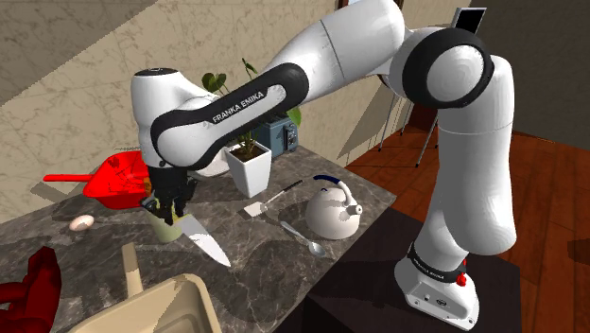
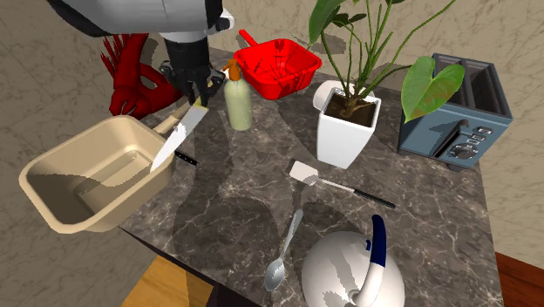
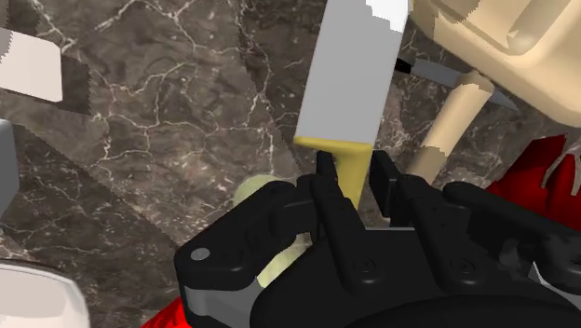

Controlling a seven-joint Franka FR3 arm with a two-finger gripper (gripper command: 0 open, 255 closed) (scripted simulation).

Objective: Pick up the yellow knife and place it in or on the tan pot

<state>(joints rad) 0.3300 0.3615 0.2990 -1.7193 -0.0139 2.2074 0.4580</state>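
Note:
My gripper (image 3: pixel 354 163) is shut on the yellow handle of a knife (image 3: pixel 349 75) with a broad grey blade. The knife (image 2: pixel 174 139) hangs above the counter, its blade sloping down from the gripper (image 2: pixel 199 92) towards the near rim of the tan pot (image 2: pixel 52 170). In the shoulder view the gripper (image 1: pixel 170 203) holds the knife (image 1: pixel 210 244) a little beyond the tan pot (image 1: pixel 184 301), whose long handle (image 1: pixel 132 270) sticks up. The pot's handle (image 3: pixel 452 126) lies just beside the blade.
A small black-handled knife (image 2: pixel 185 158) lies on the marble counter (image 2: pixel 235 201) by the pot. Close by are a pale bottle (image 2: pixel 238 103), red basket (image 2: pixel 279 65), white planter (image 2: pixel 347 131), toaster (image 2: pixel 458 122), spatula (image 2: pixel 331 181), spoon (image 2: pixel 283 253), white kettle (image 2: pixel 349 275), egg (image 1: pixel 82 222) and a red object (image 2: pixel 131 74).

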